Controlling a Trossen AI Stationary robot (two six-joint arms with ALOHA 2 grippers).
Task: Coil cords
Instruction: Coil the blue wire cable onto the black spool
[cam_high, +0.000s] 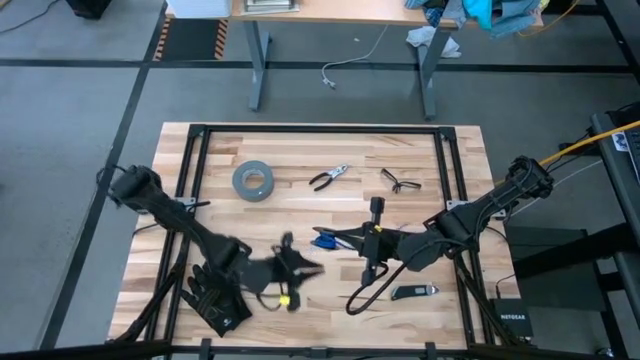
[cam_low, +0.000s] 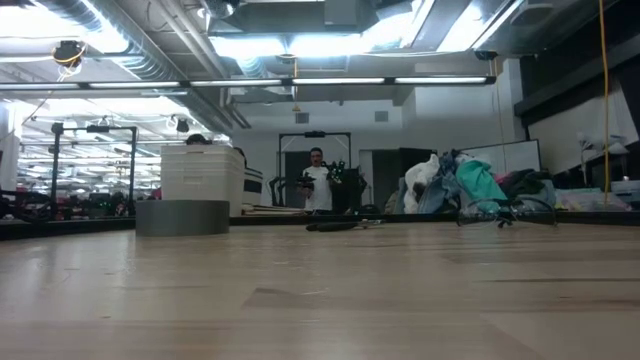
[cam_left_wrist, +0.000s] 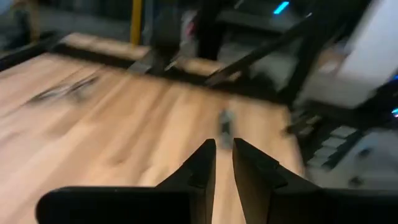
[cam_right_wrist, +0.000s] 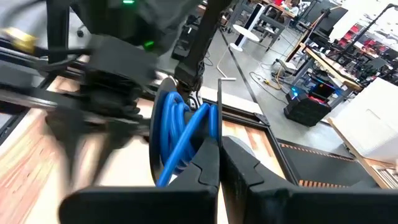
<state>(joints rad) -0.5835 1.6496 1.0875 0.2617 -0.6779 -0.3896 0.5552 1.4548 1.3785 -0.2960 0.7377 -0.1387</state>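
Note:
The cords form a small bundle of bright blue loops (cam_right_wrist: 180, 134), which also shows above the table's middle in the high view (cam_high: 322, 240). My right gripper (cam_right_wrist: 219, 149) reaches in from the right and is shut on a black disc at the bundle's side. The gripper's own black cable loops away toward the near edge. My left gripper (cam_high: 308, 268) hovers just near-left of the bundle. Its fingers (cam_left_wrist: 224, 155) stand a little apart with nothing between them. No gripper shows in the low view. My right gripper pinches the thin edge of the black disc beside the blue coil between its two fingers. The fingers come in nearly level from the table's right. The coil stands on edge beyond the fingertips, clear of the table.
A grey tape roll (cam_high: 252, 180), pliers (cam_high: 328, 177) and glasses (cam_high: 400, 182) lie toward the far side. A utility knife (cam_high: 413, 292) lies at the near right. A black glove-like heap (cam_high: 215, 300) lies at the near left under my left arm.

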